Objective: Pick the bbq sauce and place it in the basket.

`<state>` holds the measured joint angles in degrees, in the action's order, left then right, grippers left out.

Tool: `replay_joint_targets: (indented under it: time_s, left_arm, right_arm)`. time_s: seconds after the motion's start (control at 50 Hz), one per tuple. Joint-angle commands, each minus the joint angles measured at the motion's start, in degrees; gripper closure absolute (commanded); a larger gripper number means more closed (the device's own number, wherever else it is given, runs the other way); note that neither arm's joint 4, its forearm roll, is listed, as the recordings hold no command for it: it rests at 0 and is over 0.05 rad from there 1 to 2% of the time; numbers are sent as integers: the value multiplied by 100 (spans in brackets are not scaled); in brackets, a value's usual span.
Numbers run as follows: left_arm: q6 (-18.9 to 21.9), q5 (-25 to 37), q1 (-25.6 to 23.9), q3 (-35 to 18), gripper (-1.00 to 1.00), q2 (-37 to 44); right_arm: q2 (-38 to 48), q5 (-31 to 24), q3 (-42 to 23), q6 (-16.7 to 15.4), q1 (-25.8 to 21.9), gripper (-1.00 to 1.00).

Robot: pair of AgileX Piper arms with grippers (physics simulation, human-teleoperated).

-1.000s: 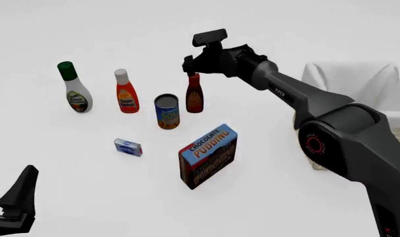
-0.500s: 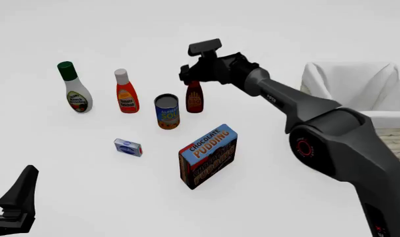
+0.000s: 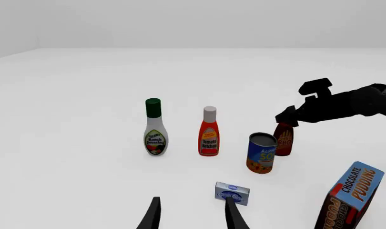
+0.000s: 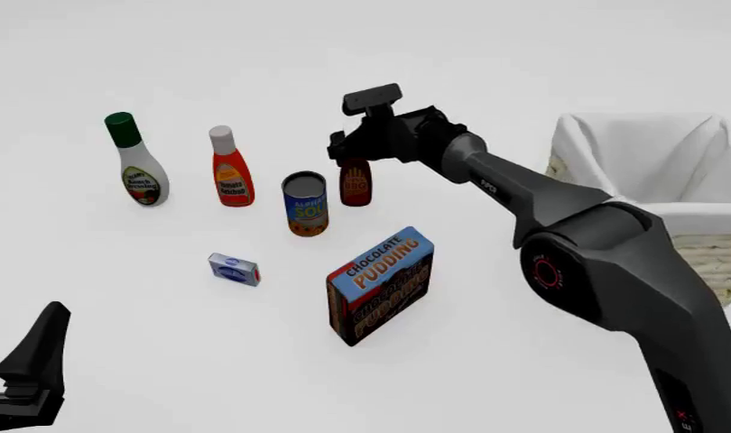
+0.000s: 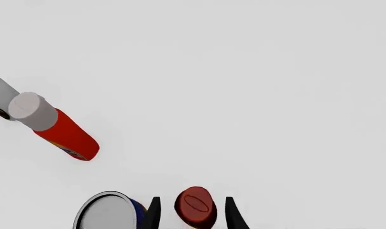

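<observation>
Currently: Pre-Grasp on the BBQ Sauce

Your right claw (image 5: 189, 214) is spread, fingers straddling the red cap of the bbq sauce (image 4: 355, 183), which stands on the counter (image 4: 161, 316) beside the soup can (image 4: 304, 204). Next, close firmly, lift straight, then carry to the basket (image 4: 703, 239).

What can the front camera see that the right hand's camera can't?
Only the front view shows the basket, pudding box and small blue box. Only the right wrist view shows the right gripper open, its fingers either side of the bbq sauce cap. Both show the ketchup bottle and soup can.
</observation>
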<state>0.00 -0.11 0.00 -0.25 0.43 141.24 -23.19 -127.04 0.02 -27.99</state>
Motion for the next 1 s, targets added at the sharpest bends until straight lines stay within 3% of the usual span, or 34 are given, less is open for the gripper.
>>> replay_joint_targets:
  time_s: [0.02, 0.32, 0.34, 1.0]
  left_arm:
    - [0, 0, 0, 0, -100, 0]
    - [0, 0, 0, 0, -100, 0]
    - [0, 0, 0, 0, -100, 0]
    - [0, 0, 0, 0, -100, 0]
  right_arm:
    - [112, -39, -28, -27, 27, -100]
    - [179, -26, -23, -58, 25, -100]
    - [169, -14, -6, -67, 20, 100]
    - [-306, 22, 228, -248, 32, 100]
